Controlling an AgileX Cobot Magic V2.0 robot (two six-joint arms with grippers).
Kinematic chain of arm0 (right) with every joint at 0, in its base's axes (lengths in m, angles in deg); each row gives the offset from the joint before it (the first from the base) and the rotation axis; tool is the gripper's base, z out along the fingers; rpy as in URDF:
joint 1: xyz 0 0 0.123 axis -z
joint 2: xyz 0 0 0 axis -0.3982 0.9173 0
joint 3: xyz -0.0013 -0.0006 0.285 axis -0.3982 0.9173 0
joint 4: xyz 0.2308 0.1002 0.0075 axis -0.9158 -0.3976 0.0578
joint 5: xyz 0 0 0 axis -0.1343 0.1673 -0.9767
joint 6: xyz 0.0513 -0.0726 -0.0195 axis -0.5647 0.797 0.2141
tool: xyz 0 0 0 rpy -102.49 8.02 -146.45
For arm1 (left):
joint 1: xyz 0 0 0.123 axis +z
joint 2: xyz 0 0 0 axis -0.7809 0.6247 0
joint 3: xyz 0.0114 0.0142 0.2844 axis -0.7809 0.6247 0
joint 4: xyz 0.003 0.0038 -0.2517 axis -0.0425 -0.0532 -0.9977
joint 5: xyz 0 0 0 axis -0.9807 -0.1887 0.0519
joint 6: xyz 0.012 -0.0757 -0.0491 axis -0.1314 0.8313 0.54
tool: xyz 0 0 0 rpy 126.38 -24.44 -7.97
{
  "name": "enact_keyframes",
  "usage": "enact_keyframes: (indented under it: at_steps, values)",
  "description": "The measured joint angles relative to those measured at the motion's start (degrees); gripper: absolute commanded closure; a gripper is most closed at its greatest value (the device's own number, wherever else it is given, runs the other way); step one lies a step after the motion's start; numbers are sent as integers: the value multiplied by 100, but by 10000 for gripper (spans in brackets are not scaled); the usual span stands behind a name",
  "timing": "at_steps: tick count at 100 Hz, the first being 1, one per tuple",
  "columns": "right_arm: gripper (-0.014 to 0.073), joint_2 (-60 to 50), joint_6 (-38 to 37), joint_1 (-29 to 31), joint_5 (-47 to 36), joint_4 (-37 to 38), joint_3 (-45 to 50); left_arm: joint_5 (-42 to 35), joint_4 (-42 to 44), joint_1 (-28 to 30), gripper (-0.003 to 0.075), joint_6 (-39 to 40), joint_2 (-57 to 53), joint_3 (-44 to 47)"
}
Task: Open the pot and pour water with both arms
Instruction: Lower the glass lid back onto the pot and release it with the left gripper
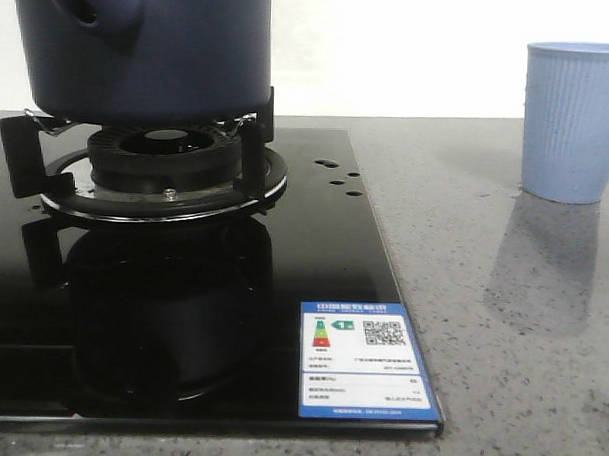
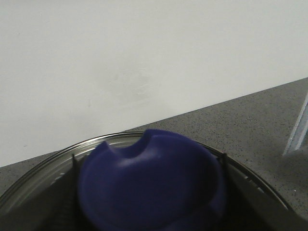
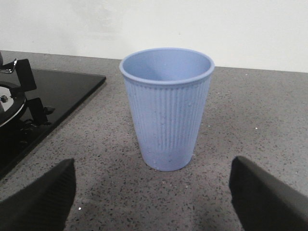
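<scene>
Navy pot (image 1: 141,47) on burner (image 1: 162,158) of black hob (image 1: 314,248), pale blue cup (image 3: 166,108) upright on worktop (image 1: 511,325), right fingers (image 3: 41,199) wide apart w/ nothing held, cup just ahead, left fingers either side of navy lid knob, can't tell if gripped.

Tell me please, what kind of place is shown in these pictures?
Most likely a kitchen counter, perhaps a mock-up for testing. A black glass gas hob with a burner carries the pot, and a pale blue ribbed cup stands beside it on the speckled grey countertop.
</scene>
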Motion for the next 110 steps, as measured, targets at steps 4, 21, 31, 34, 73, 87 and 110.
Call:
enact_keyframes:
  at_steps: [4, 21, 31, 34, 73, 87, 110]
  values:
    - [5, 0, 0, 0, 0, 0, 0, 0, 0, 0, 358, 0, 0, 0]
    - [5, 0, 0, 0, 0, 0, 0, 11, 0, 0, 233, 0, 0, 0]
    - [5, 0, 0, 0, 0, 0, 0, -15, 0, 0, 148, 0, 0, 0]
    - [5, 0, 0, 0, 9, 0, 0, -15, 0, 0, 144, 0, 0, 0]
    - [7, 0, 0, 0, -257, 0, 0, -37, 0, 0, 149, 0, -857, 0]
    - [87, 0, 0, 0, -819, -23, -46, -37, 29, 137, 153, 0, -1467, 0]
    - [537, 0, 0, 0, -1150, -45, -953, 194, 49, 898, 472, 0, -2275, 0]
